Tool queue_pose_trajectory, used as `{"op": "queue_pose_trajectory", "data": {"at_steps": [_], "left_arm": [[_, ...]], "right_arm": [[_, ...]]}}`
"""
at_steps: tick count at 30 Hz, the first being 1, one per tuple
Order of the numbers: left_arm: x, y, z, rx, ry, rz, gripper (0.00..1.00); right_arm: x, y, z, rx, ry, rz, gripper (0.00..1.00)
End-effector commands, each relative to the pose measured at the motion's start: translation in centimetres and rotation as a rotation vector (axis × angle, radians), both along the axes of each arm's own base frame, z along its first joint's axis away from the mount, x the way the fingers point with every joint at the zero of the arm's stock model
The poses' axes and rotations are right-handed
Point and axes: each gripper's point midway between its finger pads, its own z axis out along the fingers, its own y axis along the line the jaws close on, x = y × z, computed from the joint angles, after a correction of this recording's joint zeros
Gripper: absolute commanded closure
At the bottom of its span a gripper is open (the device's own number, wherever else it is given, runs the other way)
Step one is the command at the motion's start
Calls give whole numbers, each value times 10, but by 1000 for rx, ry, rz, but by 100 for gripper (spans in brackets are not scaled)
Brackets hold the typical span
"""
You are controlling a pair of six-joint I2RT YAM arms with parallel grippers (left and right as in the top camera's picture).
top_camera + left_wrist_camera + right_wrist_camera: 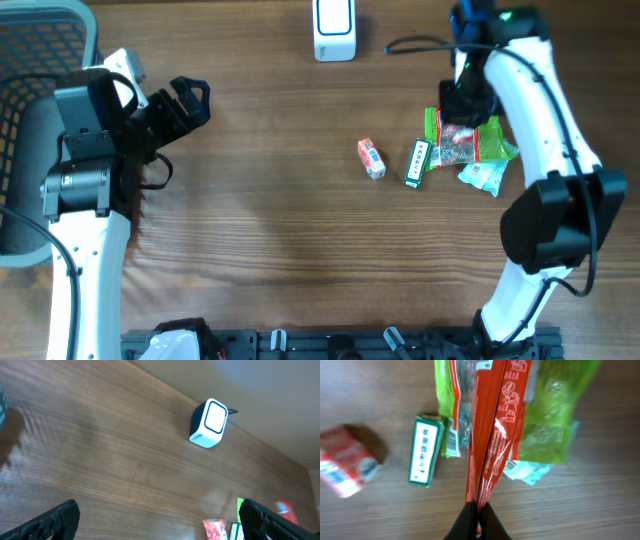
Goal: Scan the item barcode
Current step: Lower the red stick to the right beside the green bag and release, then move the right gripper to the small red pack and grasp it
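Gripping a slim red stick packet (490, 420) by its end with the right fingers (466, 524), shut tight on the thin film. Probably taken there because of the packet's narrow end, giving an edge thin enough to pinch from above. Hard to tell whether lifted clear of the table (260, 230) or resting on it. Lying in a cluster at the right side: the green-and-red snack packet, overlapping a pale teal sachet (482, 178), just beside a slim green box (417, 162), with a small red box (371, 158) a little further left. Holding the left fingers (57, 520) spread wide and empty over the table's left side, well apart from the cluster, likely parked out of the way. Standing at the far edge, well apart from the packet: the white barcode scanner (334, 30). Judging by that gap, carrying the packet over and turning its barcode toward the scanner not yet done.
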Motion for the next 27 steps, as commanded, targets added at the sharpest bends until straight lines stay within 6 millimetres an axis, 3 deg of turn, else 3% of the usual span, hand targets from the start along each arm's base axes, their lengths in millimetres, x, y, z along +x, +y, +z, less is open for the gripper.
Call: {"op": "queue_pose_trajectory", "data": {"at_steps": [1,5,6,8,9,12,15,18,23,27], "left_arm": [[1,-1,0,6,-5,-19,0],[1,-1,0,6,-5,-19,0],[1,-1,0,6,-5,-19,0],[1,-1,0,6,-5,-19,0],[1,-1,0,6,-5,-19,0],[1,-1,0,6,-5,-19,0],[1,-1,0,6,-5,-19,0],[1,-1,0,6,-5,-19,0],[1,-1,0,6,-5,-19,0],[1,-1,0,6,-5,-19,0]], "right_arm": [[-10,-14,-30,-93,49,-1,95],[-11,-13,-40,-90,50,0,83],[-11,-13,-40,-89,50,-1,71],[-11,-13,-40,-89,50,-2,36],[-11,-13,-40,-89,50,-1,27],[-11,-10,-39,-67,61,39,27],[-11,27,-33,123,66,76,37],[-9,70,-25,290,52,199,39],[-13,122,-23,428,39,285,38],[-17,144,-23,435,29,343,34]]}}
